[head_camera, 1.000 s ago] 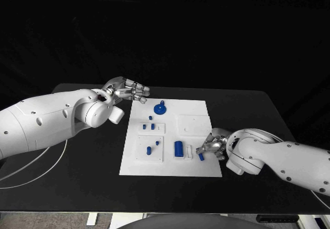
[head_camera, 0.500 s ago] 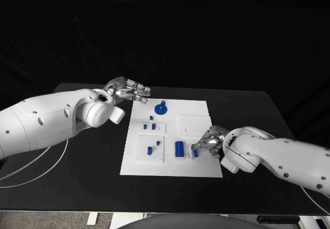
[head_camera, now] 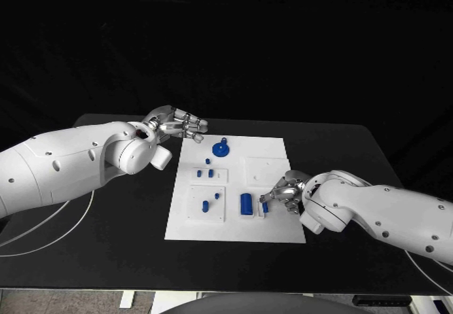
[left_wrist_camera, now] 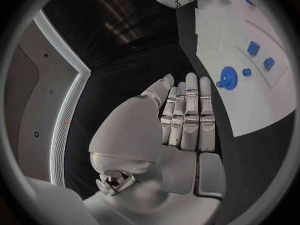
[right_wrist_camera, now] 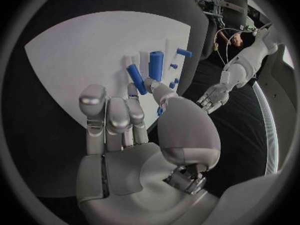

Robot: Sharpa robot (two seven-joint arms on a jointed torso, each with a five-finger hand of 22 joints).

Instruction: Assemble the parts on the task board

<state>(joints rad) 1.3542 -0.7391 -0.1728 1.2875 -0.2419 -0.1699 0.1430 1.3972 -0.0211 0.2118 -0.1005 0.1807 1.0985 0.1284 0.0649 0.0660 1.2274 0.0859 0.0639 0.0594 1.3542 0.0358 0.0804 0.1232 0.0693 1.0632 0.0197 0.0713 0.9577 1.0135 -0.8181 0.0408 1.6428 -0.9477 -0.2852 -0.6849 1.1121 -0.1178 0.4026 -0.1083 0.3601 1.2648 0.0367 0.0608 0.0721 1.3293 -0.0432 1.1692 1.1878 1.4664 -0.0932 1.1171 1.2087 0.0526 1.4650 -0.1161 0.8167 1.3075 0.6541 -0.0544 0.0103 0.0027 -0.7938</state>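
The right hand (head_camera: 286,193) hangs over the near right part of the task board (head_camera: 266,145), fingers bunched around a small blue peg (head_camera: 265,207). In the right wrist view the peg (right_wrist_camera: 137,79) stands slanted at the fingertips, beside a thicker blue cylinder (right_wrist_camera: 155,66) lying on its side on the board. It appears pinched between thumb and a finger, though the contact itself is partly hidden.

The left hand (head_camera: 177,124) hovers above the surface (head_camera: 330,137) off the board's far left corner, fingers straight and close together, holding nothing.

The peg looks like rigid plastic: light, stiff, smooth and probably slick, so a firm pinch near its upper half should leave the lower end free to enter a socket. Being thin, it may twist or tip in the grip if squeezed off-centre.

Other blue parts sit across the board, among them a round wheel-like piece (head_camera: 220,150) near the far edge, best taken by its rim.
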